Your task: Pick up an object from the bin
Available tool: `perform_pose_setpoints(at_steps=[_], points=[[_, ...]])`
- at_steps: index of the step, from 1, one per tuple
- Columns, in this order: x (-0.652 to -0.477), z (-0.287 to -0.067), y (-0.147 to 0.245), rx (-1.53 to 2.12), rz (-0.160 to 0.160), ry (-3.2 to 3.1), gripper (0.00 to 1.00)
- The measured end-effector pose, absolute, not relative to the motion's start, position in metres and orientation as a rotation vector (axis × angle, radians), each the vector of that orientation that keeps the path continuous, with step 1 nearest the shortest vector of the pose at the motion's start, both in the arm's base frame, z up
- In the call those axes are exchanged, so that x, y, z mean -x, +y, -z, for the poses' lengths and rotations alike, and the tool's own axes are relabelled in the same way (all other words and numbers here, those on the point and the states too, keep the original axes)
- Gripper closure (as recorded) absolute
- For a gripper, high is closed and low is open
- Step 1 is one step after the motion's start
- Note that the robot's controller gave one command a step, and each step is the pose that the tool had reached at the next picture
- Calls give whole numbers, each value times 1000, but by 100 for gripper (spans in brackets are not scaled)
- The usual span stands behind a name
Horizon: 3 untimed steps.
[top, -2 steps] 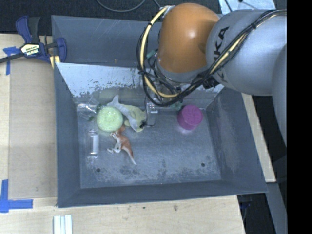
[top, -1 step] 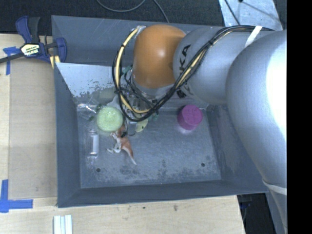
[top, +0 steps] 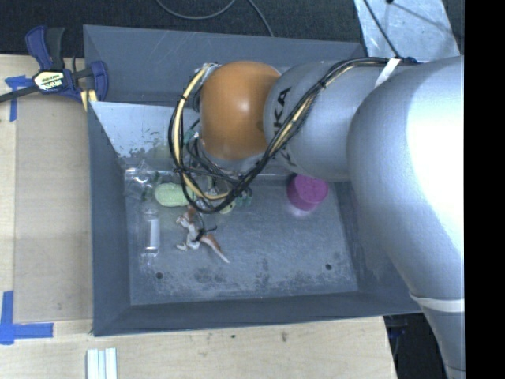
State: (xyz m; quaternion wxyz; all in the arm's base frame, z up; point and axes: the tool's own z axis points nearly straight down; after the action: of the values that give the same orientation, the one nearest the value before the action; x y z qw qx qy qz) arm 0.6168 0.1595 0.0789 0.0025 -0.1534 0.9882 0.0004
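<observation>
The arm (top: 394, 156) looms nearest me, with its orange wrist cover (top: 233, 109) and looped cables over the bin's back-left. The gripper (top: 217, 198) sits beneath them, and I cannot tell whether it is open or closed. Touching its left side is a pale green oval (top: 169, 195). Just in front lies a small brown-and-white piece (top: 199, 239). A magenta cylinder (top: 306, 192) stands to the right. The grey bin floor (top: 268, 267) is scuffed. Beyond it, a black cable (top: 197, 2) crosses dark flooring.

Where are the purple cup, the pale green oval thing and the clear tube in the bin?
purple cup (top: 307, 190): camera view, on its visible middle.
pale green oval thing (top: 169, 196): camera view, on its middle.
clear tube (top: 150, 235): camera view, midway along it.
</observation>
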Motion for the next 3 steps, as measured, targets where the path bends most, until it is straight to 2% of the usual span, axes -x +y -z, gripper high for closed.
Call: perform_pose_setpoints(at_steps=[1,2,3], points=[[-619,-67,161,478,-3,3097,0],[-599,-101,153,691,0,3064,0],[-549,-71,223,631,-3,3074,100]])
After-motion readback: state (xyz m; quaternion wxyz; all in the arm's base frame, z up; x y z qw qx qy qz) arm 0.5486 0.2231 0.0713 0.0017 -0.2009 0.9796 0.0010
